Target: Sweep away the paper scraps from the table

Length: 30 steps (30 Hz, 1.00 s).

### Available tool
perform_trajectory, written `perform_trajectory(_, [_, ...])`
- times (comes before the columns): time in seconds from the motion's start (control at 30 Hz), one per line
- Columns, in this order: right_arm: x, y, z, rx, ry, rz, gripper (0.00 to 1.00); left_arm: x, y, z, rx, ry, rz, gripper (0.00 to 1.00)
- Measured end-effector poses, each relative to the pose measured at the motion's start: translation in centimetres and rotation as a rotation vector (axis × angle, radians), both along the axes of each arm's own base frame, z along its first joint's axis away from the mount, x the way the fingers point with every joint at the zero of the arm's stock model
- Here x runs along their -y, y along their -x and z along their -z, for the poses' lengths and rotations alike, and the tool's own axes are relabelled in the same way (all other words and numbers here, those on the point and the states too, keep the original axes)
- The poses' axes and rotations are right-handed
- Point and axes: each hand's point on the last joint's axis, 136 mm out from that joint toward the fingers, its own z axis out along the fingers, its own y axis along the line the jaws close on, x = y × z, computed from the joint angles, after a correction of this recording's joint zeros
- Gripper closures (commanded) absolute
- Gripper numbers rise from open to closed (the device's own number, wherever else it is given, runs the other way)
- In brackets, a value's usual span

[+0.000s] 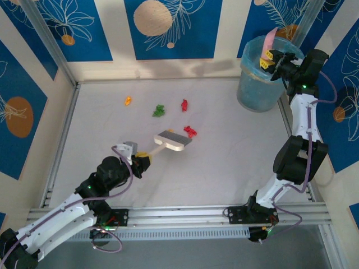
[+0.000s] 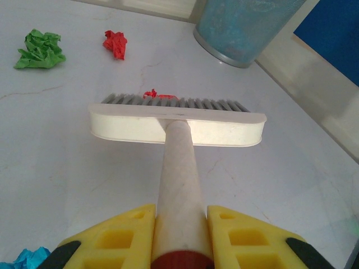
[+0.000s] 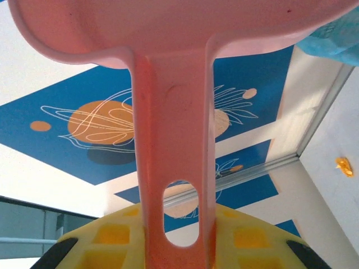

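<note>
Lying on the table (image 1: 224, 168) straight ahead of the left fingers (image 2: 120, 238), just past the bristles, the nearest of the paper scraps (image 2: 157, 95), a red one, is met first. The brush (image 2: 176, 126) is pinched by its handle in the left gripper (image 2: 180, 230). The handle runs forward from the fingers and the long head is set crosswise to it, so a push along the handle is judged to be what the coming move calls for. Farther ahead and to the left of the fingers, a second red wad (image 2: 115, 43) and a green wad (image 2: 39, 49) are seen, well apart from the bristles. A cyan wad (image 2: 25, 259) lies back beside the left finger, and an orange wad (image 1: 128, 101) lies farthest out. Six scraps are counted: two red, one green, two orange, one cyan. One brush, one dustpan and one bin are counted. The left arm is by far the nearer. The right gripper (image 1: 269, 58) is clamped on the stem of the pink dustpan (image 3: 168, 112), held over the blue bin (image 1: 259, 84), well apart from every scrap
</note>
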Motion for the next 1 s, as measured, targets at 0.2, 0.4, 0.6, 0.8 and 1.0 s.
perform_trajectory(0.2, [-0.1, 0.2, -0.2, 0.017, 0.023, -0.007, 1.00, 0.0, 0.0, 0.0, 0.000, 0.000, 0.000, 1.00])
perform_trajectory(0.4, [-0.8, 2.6, -1.1, 0.076, 0.138, 0.002, 1.00, 0.0, 0.0, 0.0, 0.000, 0.000, -0.001, 1.00])
perform_trajectory(0.6, [-5.0, 7.2, -4.1, 0.223, 0.379, -0.036, 1.00, -0.3, -0.2, 0.0, -0.002, 0.000, -0.023, 1.00])
perform_trajectory(0.8, [-13.5, 14.3, -0.9, 0.298, 0.669, -0.208, 1.00, -1.8, -0.6, 0.7, -0.024, -0.021, -0.107, 1.00])
perform_trajectory(1.0, [-16.0, 20.1, 12.0, 0.076, 0.946, -0.389, 1.00, -3.7, -0.6, -0.2, 0.002, 0.002, -0.190, 1.00])
